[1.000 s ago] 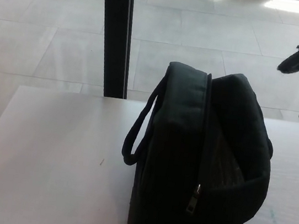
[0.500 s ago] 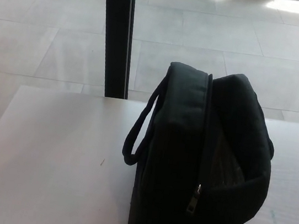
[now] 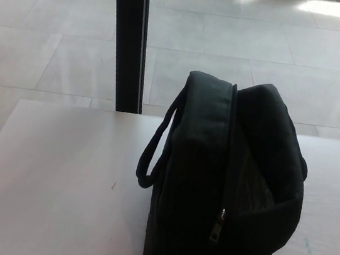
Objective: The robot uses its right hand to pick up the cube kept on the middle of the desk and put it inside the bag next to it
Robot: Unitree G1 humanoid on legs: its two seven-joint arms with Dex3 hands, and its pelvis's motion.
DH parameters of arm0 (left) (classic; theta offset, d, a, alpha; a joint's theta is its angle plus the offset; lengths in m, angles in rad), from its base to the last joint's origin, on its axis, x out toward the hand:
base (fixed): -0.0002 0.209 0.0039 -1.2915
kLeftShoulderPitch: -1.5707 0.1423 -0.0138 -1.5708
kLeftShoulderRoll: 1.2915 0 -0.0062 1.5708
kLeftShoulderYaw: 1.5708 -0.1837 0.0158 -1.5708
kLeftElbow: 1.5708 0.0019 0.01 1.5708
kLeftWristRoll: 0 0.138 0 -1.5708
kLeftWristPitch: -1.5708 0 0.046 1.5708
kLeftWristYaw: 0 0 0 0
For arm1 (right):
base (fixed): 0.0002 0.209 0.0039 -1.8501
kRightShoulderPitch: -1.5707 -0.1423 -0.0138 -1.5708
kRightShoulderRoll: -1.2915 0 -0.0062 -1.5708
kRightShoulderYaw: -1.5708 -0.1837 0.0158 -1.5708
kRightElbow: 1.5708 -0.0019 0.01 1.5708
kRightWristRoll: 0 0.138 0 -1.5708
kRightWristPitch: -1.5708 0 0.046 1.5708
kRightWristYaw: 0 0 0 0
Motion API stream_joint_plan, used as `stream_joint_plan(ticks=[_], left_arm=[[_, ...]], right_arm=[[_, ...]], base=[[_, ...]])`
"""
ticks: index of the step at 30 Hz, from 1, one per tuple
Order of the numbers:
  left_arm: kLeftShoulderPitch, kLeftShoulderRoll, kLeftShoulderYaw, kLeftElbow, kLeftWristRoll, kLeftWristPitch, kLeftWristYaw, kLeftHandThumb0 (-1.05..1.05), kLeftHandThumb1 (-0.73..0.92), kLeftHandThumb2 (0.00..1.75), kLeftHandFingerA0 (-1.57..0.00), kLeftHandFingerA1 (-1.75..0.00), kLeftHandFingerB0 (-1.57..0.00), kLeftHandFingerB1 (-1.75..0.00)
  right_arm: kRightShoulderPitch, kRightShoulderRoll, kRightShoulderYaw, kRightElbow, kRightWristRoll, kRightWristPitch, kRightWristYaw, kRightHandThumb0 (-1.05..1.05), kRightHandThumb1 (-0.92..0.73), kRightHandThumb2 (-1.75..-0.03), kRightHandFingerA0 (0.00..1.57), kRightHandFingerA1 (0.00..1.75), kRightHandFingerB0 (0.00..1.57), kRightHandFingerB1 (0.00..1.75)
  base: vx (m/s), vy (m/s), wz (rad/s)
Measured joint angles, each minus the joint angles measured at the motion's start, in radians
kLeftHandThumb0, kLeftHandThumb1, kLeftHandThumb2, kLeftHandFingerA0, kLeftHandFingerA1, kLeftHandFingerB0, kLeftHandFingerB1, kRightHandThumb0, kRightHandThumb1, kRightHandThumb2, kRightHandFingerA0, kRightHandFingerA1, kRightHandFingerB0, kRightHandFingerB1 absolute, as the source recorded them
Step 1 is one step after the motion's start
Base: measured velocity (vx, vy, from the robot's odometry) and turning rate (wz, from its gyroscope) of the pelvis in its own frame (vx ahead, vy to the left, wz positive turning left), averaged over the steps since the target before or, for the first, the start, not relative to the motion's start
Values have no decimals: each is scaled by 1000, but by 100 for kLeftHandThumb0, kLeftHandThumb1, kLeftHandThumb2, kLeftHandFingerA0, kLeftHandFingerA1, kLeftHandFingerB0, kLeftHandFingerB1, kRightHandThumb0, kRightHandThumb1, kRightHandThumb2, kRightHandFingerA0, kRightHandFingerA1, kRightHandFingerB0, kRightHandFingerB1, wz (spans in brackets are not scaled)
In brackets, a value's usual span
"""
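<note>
Pale tiled floor and a dark post behind, and on your white bench the black fabric bag stands upright, its zipped top gaping, presumably to take a drop from above. No cube shows; it may be inside or behind the bag. Neither hand is in frame, so you can't tell the fingers' state.

Robot body: none in frame.
Left robot hand: out of frame.
Right robot hand: out of frame.
</note>
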Motion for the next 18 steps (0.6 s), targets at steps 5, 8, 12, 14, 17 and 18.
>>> stream_joint_plan(ticks=[5, 8, 12, 14, 17, 18], left_arm=[[2, 0, 0, 0, 0, 0, -1, -61, 61, 58, -27, -52, -31, -41], [4, 0, 1, -1, 0, 0, -1, -68, 46, 85, -25, -57, -26, -52], [9, 0, 3, -3, 0, 0, -1, -59, 62, 59, -27, -51, -29, -41], [15, 0, 5, -4, 0, 0, -1, -60, 61, 58, -28, -51, -30, -40], [24, 0, 7, -7, 0, 0, -1, -67, 47, 85, -29, -59, -24, -51], [26, 0, 7, -7, 0, 0, 0, -57, 62, 58, -30, -54, -36, -45]], right_arm=[[44, 60, -53, 82, 17, -11, -66, -71, -54, -91, 2, 26, 5, 22], [58, 86, -86, 146, 31, -16, -101, -75, -54, -88, 0, 15, 6, 14], [82, 133, -121, 230, 59, -19, -152, -75, -54, -84, 0, 11, 0, 4], [96, 160, -130, 268, 73, -17, -178, -71, -55, -87, 0, 18, 0, 11], [106, 187, -131, 337, 97, -13, -222, -68, -51, -83, 0, 14, 0, 10], [107, 191, -131, 358, 105, -12, -233, -76, -54, -84, 0, 8, 0, 5]], base=[[0, 0, 0], [0, 0, 0], [0, 0, 0], [0, 0, 0], [0, 0, 0], [0, 0, 0]])
